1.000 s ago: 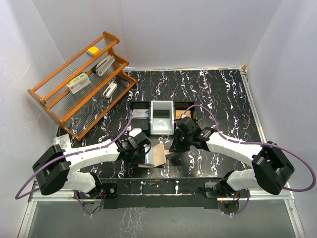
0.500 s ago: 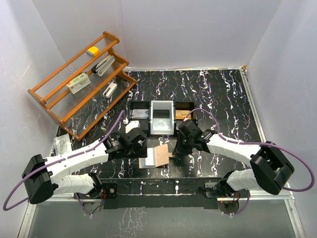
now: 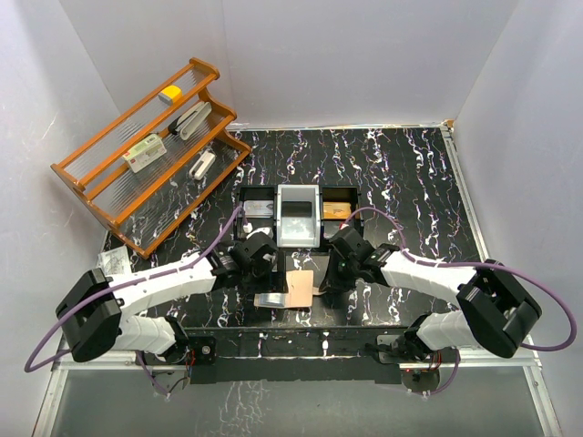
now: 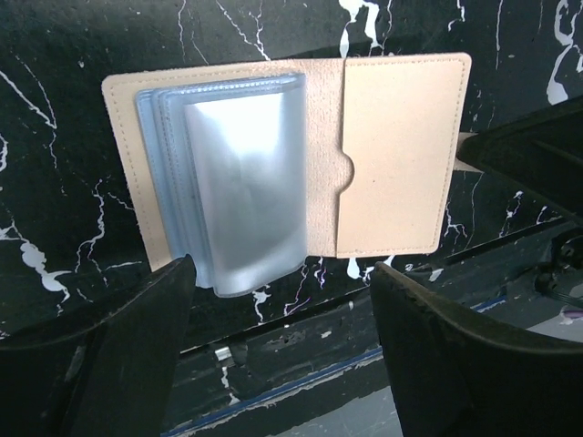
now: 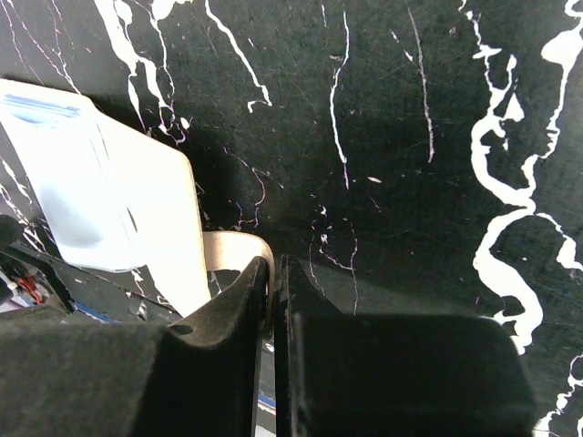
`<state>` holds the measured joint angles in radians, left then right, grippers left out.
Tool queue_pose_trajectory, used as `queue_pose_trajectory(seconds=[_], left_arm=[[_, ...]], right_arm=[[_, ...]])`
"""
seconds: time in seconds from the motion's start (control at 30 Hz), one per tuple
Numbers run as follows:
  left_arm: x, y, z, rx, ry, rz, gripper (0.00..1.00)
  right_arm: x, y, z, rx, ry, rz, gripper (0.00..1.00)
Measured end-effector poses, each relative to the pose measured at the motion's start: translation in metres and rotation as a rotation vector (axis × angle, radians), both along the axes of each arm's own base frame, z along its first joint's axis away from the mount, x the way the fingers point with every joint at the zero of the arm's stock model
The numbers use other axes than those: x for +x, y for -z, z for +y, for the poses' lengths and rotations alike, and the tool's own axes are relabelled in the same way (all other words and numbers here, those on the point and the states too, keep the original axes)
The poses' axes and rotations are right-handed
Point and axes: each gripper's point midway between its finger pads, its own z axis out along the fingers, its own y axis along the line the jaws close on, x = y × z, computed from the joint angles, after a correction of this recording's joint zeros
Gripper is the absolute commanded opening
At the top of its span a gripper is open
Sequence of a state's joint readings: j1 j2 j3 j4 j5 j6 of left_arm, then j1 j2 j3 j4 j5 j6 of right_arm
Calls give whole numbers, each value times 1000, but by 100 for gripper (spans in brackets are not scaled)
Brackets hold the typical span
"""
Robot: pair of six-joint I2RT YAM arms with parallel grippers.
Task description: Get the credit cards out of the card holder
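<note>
Card holder lies open at the worktop's near edge, freed by the spread left gripper (right gripper pinching its snap tab): sleeves reachable.

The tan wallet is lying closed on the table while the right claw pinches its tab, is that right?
No: the card holder lies open, clear sleeves exposed, as the left wrist view shows. The right gripper does pinch its tab.

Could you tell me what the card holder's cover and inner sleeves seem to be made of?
The card holder looks like matte beige leather or an imitation: fine grain, stitched edges. Its inner sleeves look like glossy soft plastic: translucent, bluish-grey, catching glare.
</note>
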<state>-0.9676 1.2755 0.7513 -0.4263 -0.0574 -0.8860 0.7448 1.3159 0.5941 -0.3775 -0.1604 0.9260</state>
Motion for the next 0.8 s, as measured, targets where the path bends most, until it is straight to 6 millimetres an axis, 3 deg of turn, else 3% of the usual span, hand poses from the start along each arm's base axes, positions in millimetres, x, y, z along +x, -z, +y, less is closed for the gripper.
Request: queue_pose_trajectory(seconds=[0.67,0.8], left_arm=[[1,11,-8,-73,-6,63,65],[0,13,-11,-84,-2,74,56]], right_arm=[[-3,-1,2,28,8,4,0],[-5,-1,1,36,8,3,0]])
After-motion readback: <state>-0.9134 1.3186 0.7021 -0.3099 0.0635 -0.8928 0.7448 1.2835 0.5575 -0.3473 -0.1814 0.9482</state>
